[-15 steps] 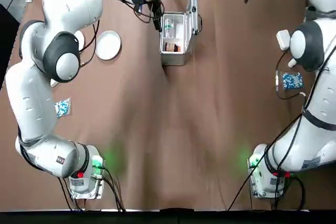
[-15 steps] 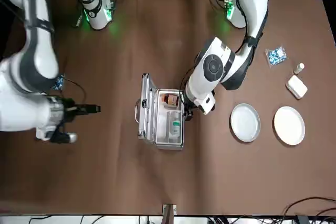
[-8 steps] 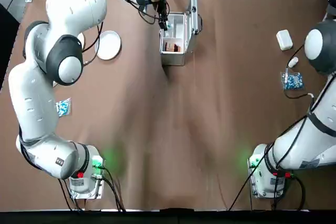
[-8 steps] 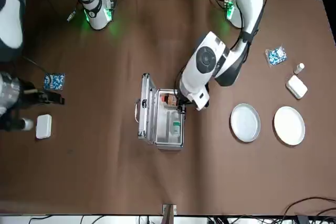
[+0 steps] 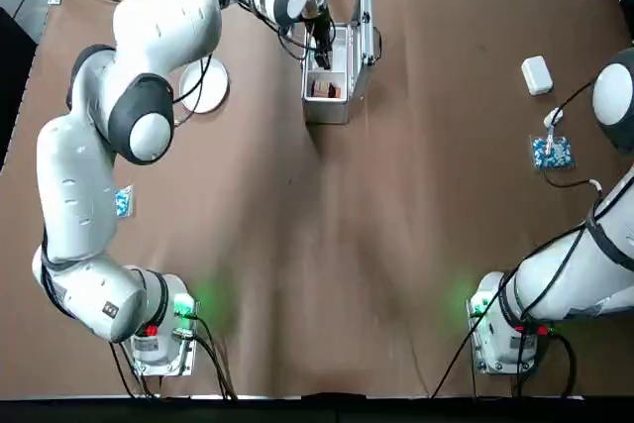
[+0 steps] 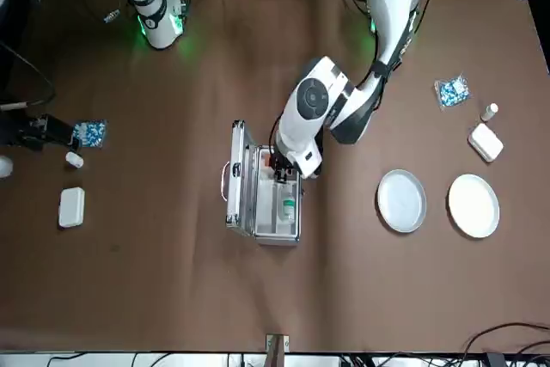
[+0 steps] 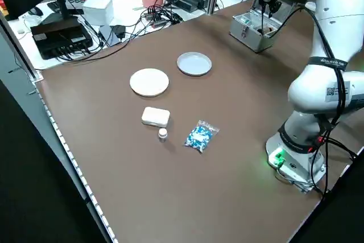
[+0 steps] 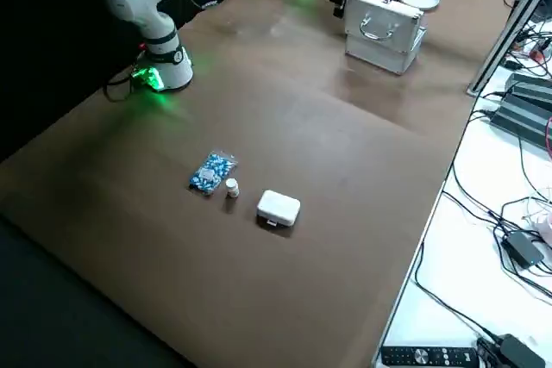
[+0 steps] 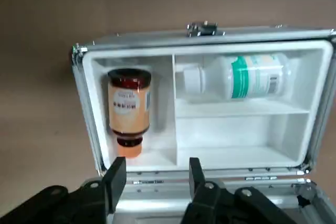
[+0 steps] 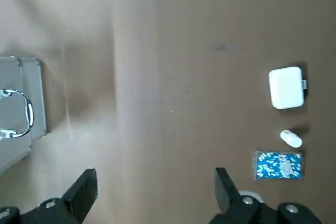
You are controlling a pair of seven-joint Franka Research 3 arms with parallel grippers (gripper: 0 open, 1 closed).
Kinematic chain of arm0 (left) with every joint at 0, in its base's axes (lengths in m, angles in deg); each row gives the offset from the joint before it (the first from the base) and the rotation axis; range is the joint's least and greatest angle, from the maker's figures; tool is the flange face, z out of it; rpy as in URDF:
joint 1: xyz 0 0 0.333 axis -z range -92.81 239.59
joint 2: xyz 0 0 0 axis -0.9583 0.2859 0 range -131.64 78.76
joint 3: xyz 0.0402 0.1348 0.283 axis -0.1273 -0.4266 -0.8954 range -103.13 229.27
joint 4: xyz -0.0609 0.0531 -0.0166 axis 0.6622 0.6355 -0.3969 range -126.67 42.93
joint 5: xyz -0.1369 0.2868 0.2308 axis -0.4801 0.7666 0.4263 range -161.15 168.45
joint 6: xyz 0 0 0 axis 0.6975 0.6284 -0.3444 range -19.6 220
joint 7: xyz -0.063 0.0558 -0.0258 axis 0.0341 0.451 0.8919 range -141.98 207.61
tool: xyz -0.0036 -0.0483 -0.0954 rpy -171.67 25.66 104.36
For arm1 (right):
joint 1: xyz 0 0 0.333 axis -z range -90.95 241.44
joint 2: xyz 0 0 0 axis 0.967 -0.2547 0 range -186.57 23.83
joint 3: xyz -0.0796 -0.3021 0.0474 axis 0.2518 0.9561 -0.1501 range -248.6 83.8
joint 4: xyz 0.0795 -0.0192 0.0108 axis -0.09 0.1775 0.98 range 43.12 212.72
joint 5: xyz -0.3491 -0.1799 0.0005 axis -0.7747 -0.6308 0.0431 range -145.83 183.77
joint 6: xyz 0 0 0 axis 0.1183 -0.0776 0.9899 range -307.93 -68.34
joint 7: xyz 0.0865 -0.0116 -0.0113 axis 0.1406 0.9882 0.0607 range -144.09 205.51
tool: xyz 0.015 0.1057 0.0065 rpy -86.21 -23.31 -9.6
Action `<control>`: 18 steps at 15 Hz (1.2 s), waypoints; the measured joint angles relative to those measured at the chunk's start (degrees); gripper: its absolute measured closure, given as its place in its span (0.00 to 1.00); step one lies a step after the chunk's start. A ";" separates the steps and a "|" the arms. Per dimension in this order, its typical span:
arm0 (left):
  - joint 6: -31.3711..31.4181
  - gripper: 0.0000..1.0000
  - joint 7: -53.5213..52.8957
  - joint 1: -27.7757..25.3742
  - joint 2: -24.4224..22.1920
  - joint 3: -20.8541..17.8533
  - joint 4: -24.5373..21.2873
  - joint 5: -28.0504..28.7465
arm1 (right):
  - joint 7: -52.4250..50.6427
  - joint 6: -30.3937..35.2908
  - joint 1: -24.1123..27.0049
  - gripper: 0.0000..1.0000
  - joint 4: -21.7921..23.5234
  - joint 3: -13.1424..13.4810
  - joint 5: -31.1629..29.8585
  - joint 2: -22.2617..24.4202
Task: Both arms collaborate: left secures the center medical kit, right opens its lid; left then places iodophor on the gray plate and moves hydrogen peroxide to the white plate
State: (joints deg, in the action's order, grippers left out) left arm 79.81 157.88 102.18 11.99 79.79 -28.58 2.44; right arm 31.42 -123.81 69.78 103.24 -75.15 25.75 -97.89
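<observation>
- Top view: the medical kit [image 5: 328, 111] is seen with its lid [image 5: 367, 29] raised; the left gripper [image 5: 323, 59] is held over the kit.
- Front view: the gray plate [image 6: 401, 201] and white plate [image 6: 473, 205] are seen bare, side by side.
- Left side view: a white box [image 7: 155, 116], small bottle [image 7: 162, 134] and blue-white packet [image 7: 201, 136] are seen.
- Left wrist view: left claw is spread wide, nothing gripped; iodophor [image 9: 129, 100] and hydrogen peroxide [image 9: 252, 76] are held in separate kit compartments.
- Right wrist view: right gripper [image 10: 157, 171] is spread wide, empty, held above the table's right part.
</observation>
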 joint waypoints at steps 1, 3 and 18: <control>0.83 0.43 0.69 0.49 0.33 -0.07 0.15 0.02 | 0.02 -0.29 0.18 0.01 0.33 0.10 -0.66 0.43; 2.39 0.43 1.71 2.25 0.99 -1.17 0.22 0.12 | -0.15 -2.36 1.09 0.01 2.87 0.20 -1.13 2.12; 5.86 0.43 7.12 9.01 4.31 -5.85 0.32 1.92 | -0.30 -8.38 2.93 0.01 16.93 0.47 -1.80 11.29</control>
State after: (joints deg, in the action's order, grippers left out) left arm 85.67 165.00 111.19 16.30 73.93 -28.26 4.36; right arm 31.12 -132.19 72.71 120.17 -74.68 23.95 -86.60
